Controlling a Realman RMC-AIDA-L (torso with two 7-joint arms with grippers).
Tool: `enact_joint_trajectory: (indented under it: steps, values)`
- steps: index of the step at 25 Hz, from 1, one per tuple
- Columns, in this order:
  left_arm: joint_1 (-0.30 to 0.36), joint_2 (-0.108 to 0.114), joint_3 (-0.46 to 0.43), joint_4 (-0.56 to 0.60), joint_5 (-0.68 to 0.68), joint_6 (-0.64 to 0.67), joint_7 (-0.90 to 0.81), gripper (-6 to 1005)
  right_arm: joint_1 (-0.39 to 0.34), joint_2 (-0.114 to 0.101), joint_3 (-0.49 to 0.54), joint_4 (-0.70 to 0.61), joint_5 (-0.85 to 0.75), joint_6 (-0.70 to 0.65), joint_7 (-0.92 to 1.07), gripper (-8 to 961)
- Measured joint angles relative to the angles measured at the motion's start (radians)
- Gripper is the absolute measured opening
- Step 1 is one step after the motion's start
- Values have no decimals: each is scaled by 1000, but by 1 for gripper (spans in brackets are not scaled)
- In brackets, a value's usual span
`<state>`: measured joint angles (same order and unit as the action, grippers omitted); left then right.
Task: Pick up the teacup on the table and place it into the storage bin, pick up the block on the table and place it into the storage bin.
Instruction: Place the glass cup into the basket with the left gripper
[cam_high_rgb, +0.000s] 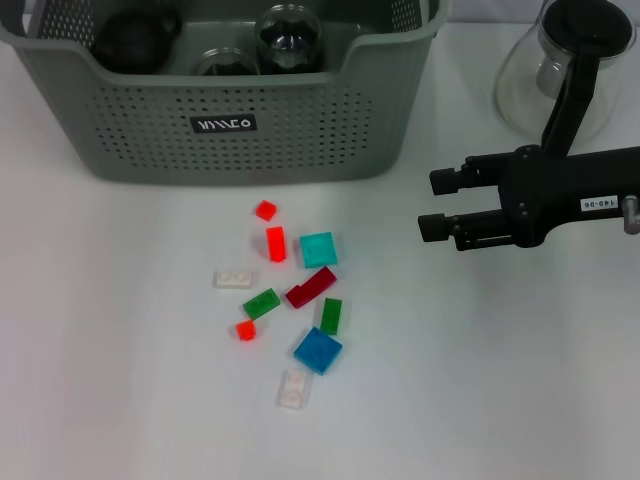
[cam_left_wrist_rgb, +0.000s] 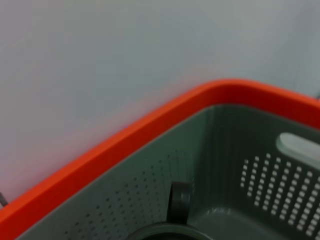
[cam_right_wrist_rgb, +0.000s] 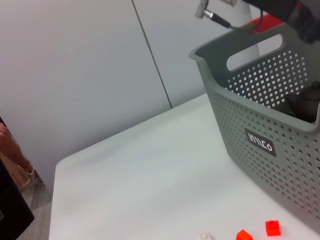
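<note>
Grey-green storage bin (cam_high_rgb: 140, 120), walls dotted with rows of small holes, black label (cam_high_rgb: 224, 124) with white lettering on the front; orange-red rim in the left wrist view. White table (cam_high_rgb: 500, 400). Scattered blocks: two small red ones (cam_high_rgb: 265, 210), a longer bright red (cam_high_rgb: 276, 244), teal square (cam_high_rgb: 318, 249), dark red bar (cam_high_rgb: 311, 287), two green (cam_high_rgb: 261, 303), blue square (cam_high_rgb: 318, 350), two clear whitish (cam_high_rgb: 234, 279). Black right gripper (cam_high_rgb: 433, 206). Clear glass pot (cam_high_rgb: 560, 70) with black lid.
</note>
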<state>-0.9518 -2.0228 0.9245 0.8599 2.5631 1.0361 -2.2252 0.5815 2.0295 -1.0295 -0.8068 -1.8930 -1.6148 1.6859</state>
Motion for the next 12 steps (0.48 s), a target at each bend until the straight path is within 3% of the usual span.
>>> enact_joint_trajectory:
  steps: [6,12]
  values:
    - [-23,-54,22,-3,159,-29,-23,33,-5,1,3,0,0,-1,1,748]
    - [-26,-88,34,-13,215,-53,-26,34,-2,0,2,0,0,-1,0,748]
